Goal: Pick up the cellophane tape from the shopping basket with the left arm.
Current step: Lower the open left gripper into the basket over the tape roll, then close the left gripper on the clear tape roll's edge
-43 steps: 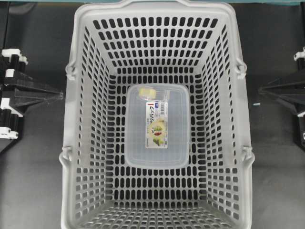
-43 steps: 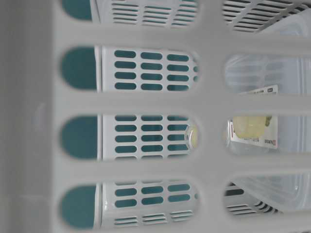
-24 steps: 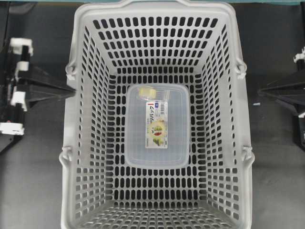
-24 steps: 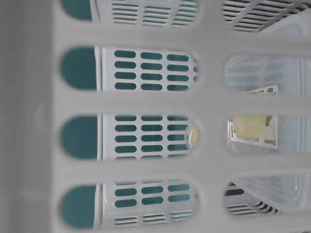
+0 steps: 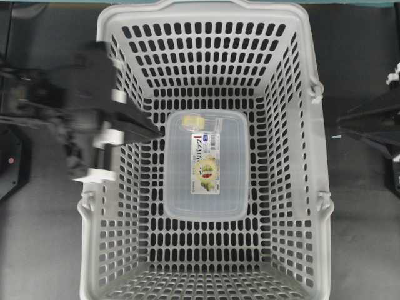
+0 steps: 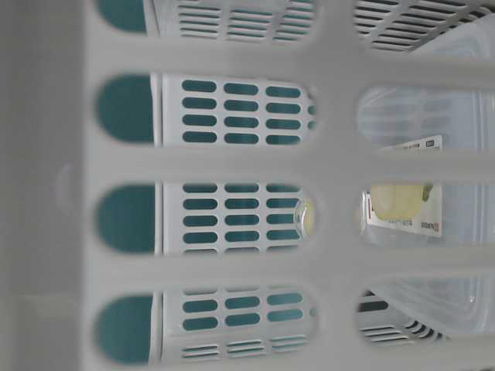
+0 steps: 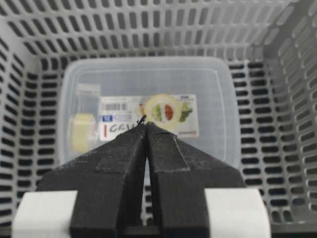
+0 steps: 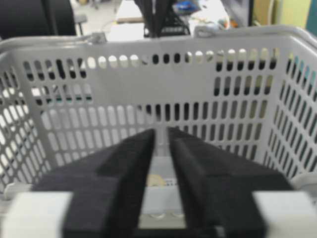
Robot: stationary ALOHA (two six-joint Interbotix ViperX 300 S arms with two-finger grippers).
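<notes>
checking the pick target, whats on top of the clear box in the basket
The cellophane tape lies on the clear box lid, at its far end beside the fruit label. What the box holds stays unclear through the lid.

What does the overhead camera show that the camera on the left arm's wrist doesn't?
Only the overhead view shows the whole large light-grey slotted plastic shopping basket, the dark table around it and the right gripper parked outside. Both views show the left gripper with fingertips together. Both show the small clear cellophane tape with its pale yellowish roll lying on the clear rectangular box with a fruit label.
</notes>
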